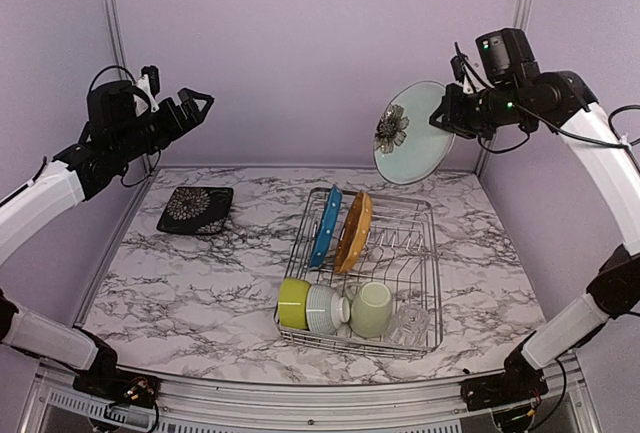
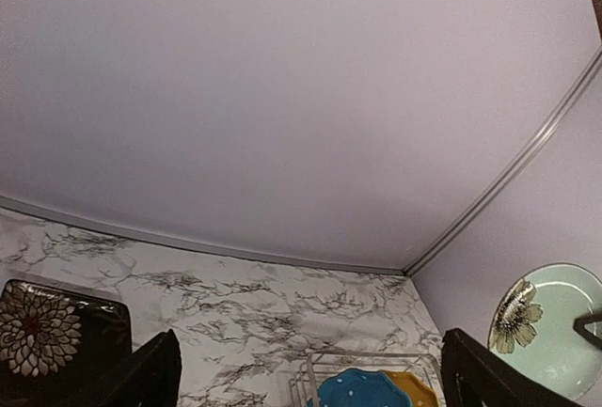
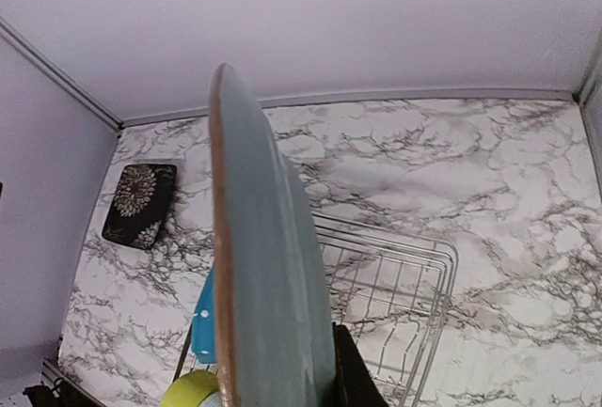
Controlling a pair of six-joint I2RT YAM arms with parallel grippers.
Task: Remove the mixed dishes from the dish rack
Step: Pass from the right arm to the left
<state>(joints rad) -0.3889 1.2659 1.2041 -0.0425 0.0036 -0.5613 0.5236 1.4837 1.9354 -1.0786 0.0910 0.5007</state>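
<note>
The dish rack point(image 1: 436, 271) stands mid-table. In it, a blue dotted plate point(image 1: 325, 225) and an orange plate point(image 1: 353, 231) stand on edge. A lime-green bowl point(image 1: 294, 303), a white ribbed bowl point(image 1: 324, 309), a pale green mug point(image 1: 371, 309) and a clear glass point(image 1: 408, 323) fill its near end. High over the rack's far right corner, my right gripper point(image 1: 447, 118) is shut on the rim of the pale grey-green plate point(image 1: 412, 133), seen edge-on point(image 3: 268, 266) from the right wrist. My left gripper point(image 1: 195, 103) hangs open and empty, high at the far left. A black plate point(image 1: 195, 209) lies flat on the table.
The marble table is boxed in by lilac walls at the back and both sides. In the left wrist view the black plate point(image 2: 47, 332) sits below left and the rack's far rim point(image 2: 372, 357) lies between the open fingers point(image 2: 155, 374).
</note>
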